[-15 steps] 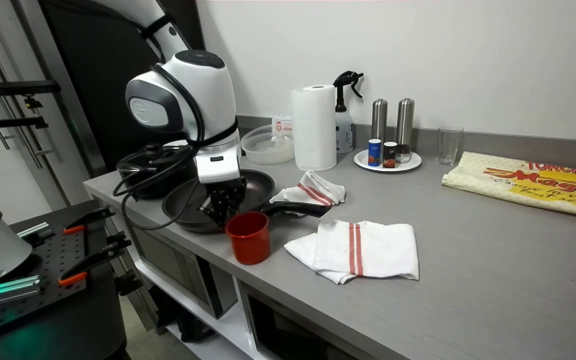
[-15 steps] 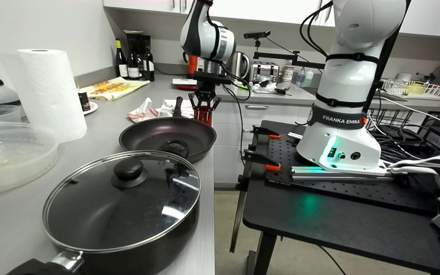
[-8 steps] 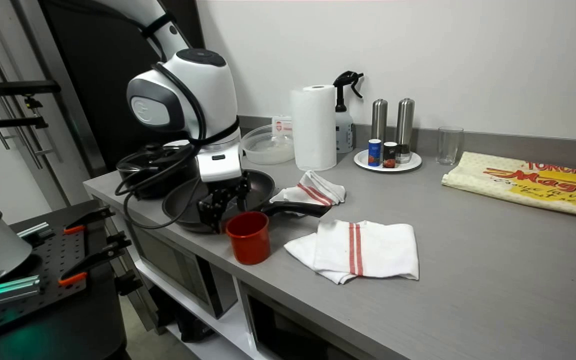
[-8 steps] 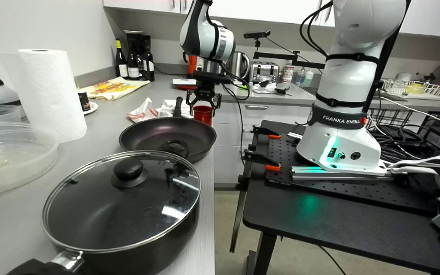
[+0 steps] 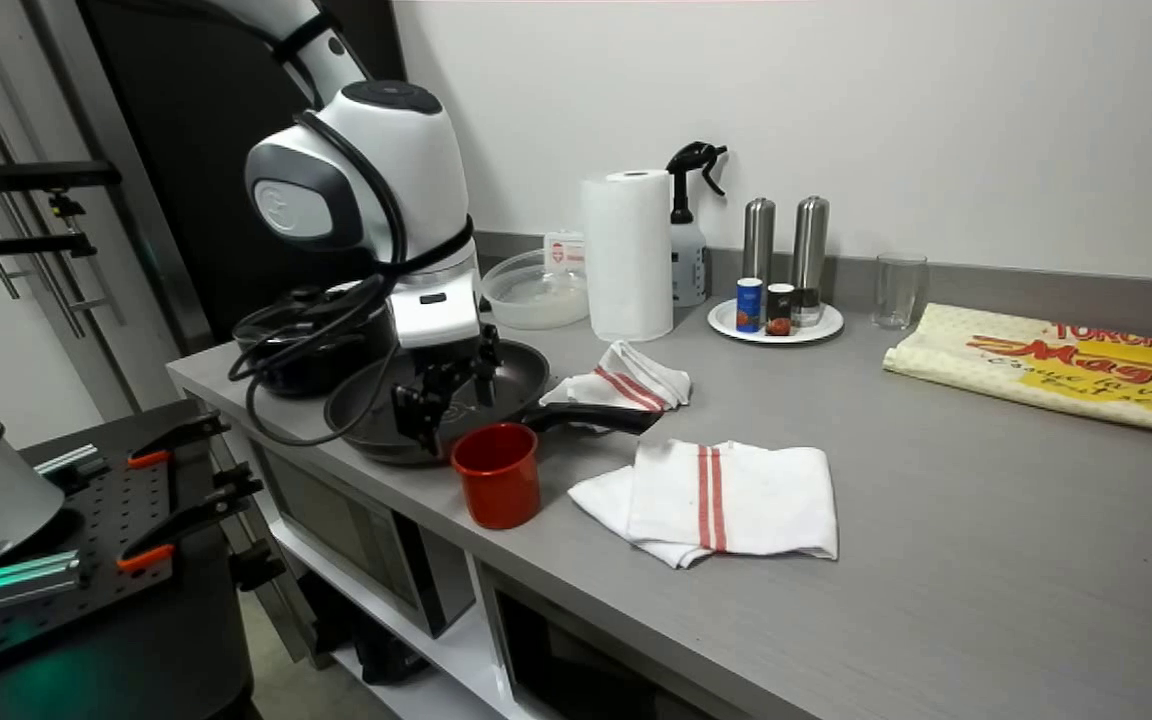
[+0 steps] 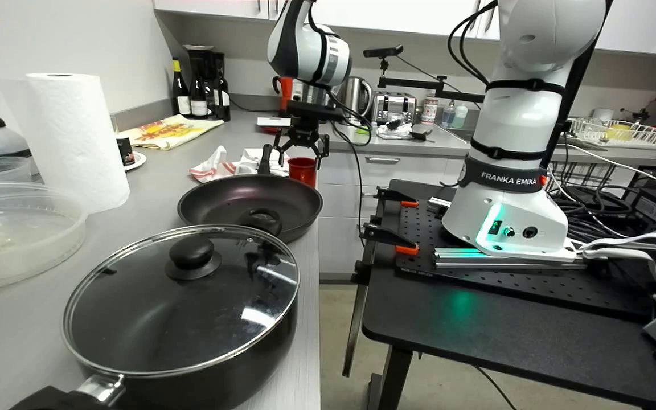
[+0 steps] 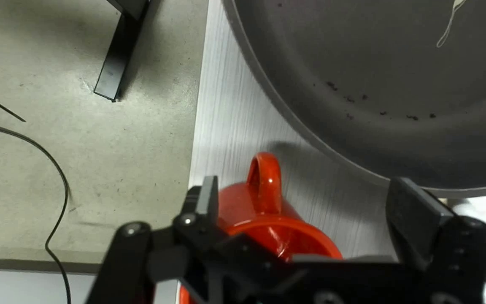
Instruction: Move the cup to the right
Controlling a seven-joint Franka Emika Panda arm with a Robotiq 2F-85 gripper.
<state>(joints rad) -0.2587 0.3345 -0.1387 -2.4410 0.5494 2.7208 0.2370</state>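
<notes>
The red cup (image 5: 498,482) stands upright near the front edge of the counter, beside the frying pan. Its handle (image 7: 268,185) shows in the wrist view, turned toward the pan side. My gripper (image 6: 299,162) is just above the cup in an exterior view, its jaws spread wide. From the wrist camera, the cup's body (image 7: 236,202) appears between the fingers, much closer to the left finger (image 7: 210,196); the right finger (image 7: 416,215) is well apart from it. Nothing is held. Part of the cup's rim is hidden behind the gripper's linkage.
The black frying pan (image 5: 376,410) lies beside the cup, its handle (image 5: 601,416) reaching past it. A folded white towel (image 5: 736,500) lies to the cup's right in an exterior view. The counter edge (image 7: 198,105) runs close by. A lidded pot (image 6: 191,307) stands beyond the pan.
The jaws have opened from a narrower stance to wide. My gripper has risen slightly above the cup, which stays in the same place.
</notes>
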